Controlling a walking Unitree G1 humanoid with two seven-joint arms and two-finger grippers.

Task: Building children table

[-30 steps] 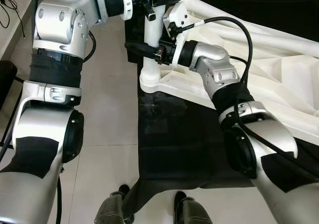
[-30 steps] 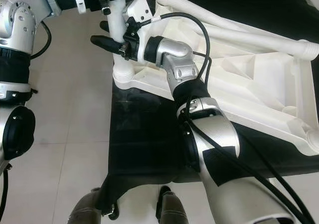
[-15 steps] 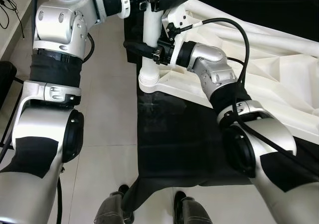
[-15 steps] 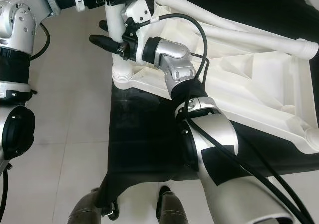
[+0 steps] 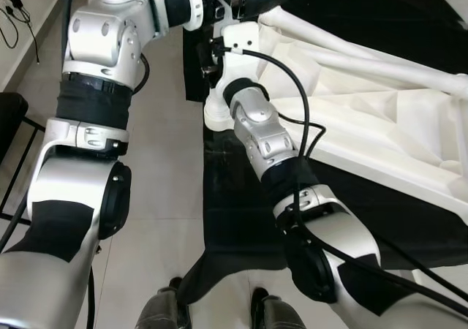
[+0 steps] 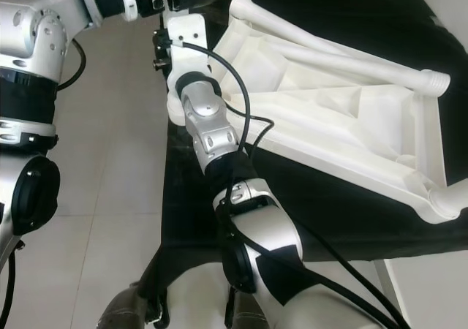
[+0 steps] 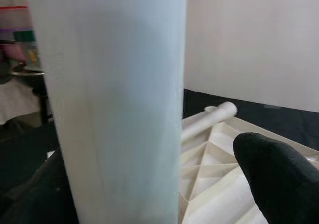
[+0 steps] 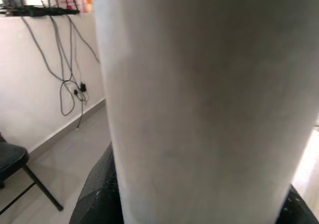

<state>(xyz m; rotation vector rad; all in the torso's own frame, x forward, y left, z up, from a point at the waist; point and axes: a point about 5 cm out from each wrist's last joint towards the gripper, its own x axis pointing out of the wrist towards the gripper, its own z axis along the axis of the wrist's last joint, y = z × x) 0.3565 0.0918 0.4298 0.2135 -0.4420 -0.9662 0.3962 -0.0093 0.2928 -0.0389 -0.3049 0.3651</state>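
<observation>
Plainly, lines follow.
Tabletop: the white plastic tabletop (image 6: 344, 117) lies underside up on a black cloth (image 6: 307, 197), filling the centre and right of the head views, so its corner sockets face up to take legs.
Standing leg: one white leg (image 7: 114, 99) stands upright in the corner socket (image 5: 213, 113), upper centre of the left eye view; probably it is being seated or twisted home.
Other legs: two more white legs (image 6: 329, 51) lie slanting across the tabletop, upper right.
Left gripper: the left gripper (image 7: 149, 184) sits at the top of the frame, high on the standing leg, one black fingertip (image 7: 274, 169) on either side; contact is not clear, so I cannot tell whether it clamps.
Right gripper: the right gripper (image 8: 199, 199) is lower on the same leg, near the socket, black fingers at both sides of it; its grip likewise cannot be told.
</observation>
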